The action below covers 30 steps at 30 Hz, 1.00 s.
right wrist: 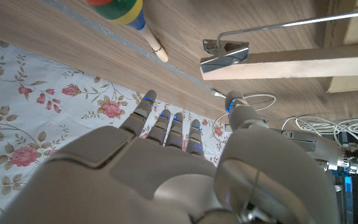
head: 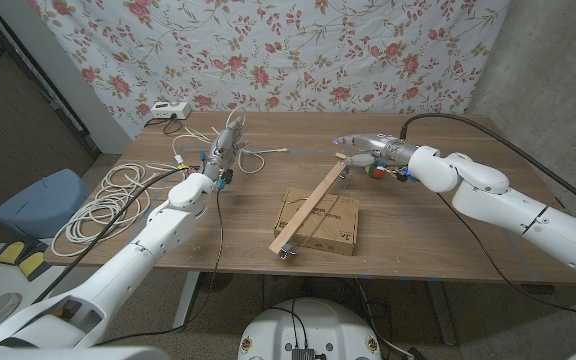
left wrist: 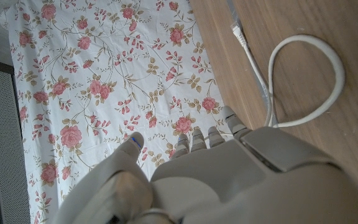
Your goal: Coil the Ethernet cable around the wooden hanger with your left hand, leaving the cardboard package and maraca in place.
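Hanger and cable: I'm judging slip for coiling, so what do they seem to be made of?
Hanger: pale unvarnished-looking wood with visible grain, plus shiny metal clips and a wire rod. Cable: smooth off-white plastic jacket, likely slightly glossy, bending in a soft loop.

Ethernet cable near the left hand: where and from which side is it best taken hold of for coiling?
Probably at the free end. The Ethernet cable lies in a loose loop just beyond the left hand, its plug end trailing toward the wooden hanger. Come down from above and pinch the strand just behind the plug: it lies flat on the table, so a side approach would only push it along.
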Available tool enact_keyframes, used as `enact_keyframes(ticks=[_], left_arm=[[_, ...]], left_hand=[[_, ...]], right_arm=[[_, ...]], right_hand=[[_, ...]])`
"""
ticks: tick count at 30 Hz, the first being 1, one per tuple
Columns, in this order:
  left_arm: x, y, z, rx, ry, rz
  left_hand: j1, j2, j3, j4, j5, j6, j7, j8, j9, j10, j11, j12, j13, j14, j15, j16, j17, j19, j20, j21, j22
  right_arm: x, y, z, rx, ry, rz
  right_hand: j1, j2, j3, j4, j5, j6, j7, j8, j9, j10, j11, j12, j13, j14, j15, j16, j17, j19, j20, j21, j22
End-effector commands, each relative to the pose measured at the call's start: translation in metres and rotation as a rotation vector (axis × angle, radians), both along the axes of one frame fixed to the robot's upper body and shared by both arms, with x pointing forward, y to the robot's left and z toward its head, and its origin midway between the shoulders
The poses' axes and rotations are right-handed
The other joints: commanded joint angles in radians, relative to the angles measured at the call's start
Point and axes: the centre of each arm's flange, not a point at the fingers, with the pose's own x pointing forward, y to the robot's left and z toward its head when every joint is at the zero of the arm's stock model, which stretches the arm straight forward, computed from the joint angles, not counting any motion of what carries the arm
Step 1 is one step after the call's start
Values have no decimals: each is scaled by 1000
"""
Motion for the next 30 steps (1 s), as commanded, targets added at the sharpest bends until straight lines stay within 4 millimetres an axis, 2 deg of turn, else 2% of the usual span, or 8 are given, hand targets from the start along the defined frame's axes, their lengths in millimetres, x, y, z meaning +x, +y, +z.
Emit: enact_keyframes(ticks=[1, 12, 24, 30], left_arm=[[5, -1, 2, -3, 3, -6], [10, -1, -3, -15, 11, -12], [17, -4, -3, -27, 10, -29], [20, -5, -2, -32, 11, -33]], left_hand=[[-5, -7, -5, -2, 9, 5, 3, 1, 3, 1, 1, 4, 4, 1, 2, 3, 5, 1, 1, -1, 5], [-9, -9, -8, 0, 11, 7, 1, 0, 3, 1, 3, 3, 4, 1, 2, 2, 5, 1, 0, -4, 5], [-14, -11, -12, 3, 13, 12, -3, -1, 3, 2, 2, 2, 4, 2, 1, 2, 5, 1, 3, -7, 5], [-16, -12, -14, 4, 14, 13, -5, -1, 3, 2, 2, 2, 4, 2, 1, 2, 5, 2, 4, -8, 5]], right_arm=[[-1, 18, -4, -211, -2, -42], [-10, 31, -6, -371, -22, -67], [-14, 39, -10, -523, -17, -96], [-10, 44, -21, -579, -28, -102]], right_hand=[[0, -7, 8, 1, 0, -17, -8, -1, 3, -13, 0, -3, 4, -11, -4, -1, 6, -6, -2, -5, 1], [17, -13, 26, 0, 3, -72, -27, -2, 4, -51, -8, -3, 5, -52, -5, -7, 11, -31, -8, -24, 2], [-9, -55, 14, 12, -4, -160, -66, -3, 6, -113, -17, -6, 7, -93, 6, -4, 20, -54, -7, -45, 4], [7, -48, 29, 7, 2, -182, -72, 0, 6, -135, -27, -6, 8, -104, 5, -4, 21, -55, -11, -50, 4]])
